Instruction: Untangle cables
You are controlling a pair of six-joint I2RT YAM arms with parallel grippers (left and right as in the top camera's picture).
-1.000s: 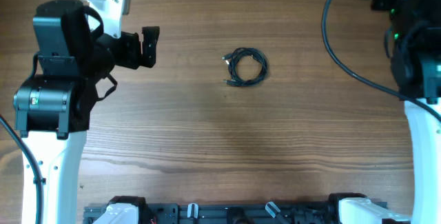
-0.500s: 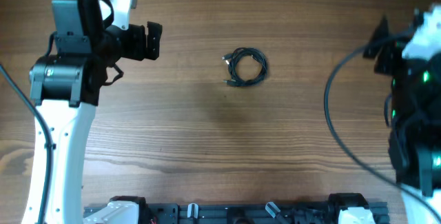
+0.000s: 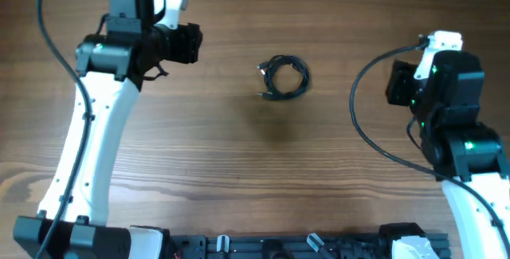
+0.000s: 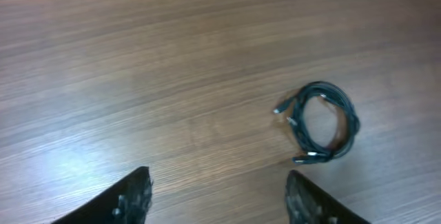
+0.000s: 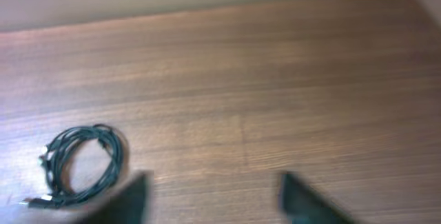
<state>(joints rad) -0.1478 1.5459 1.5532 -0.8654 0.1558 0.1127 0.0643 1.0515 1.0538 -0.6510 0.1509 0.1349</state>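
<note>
**Two open grippers, one coiled cable bundle between them**

The wooden table point(image 3: 255, 179) fills the overhead view. The left arm point(image 3: 88, 131) reaches up along the left side, and the right arm point(image 3: 458, 123) stands at the right edge. The left gripper point(image 3: 191, 44) has its fingers spread with only bare wood between them, grasping nothing. The right gripper point(image 3: 396, 84), blurred in its wrist view, also shows parted, empty fingers. The cables point(image 3: 304, 76) lie in a small tight coil on the table between both grippers, well apart from each.
</note>
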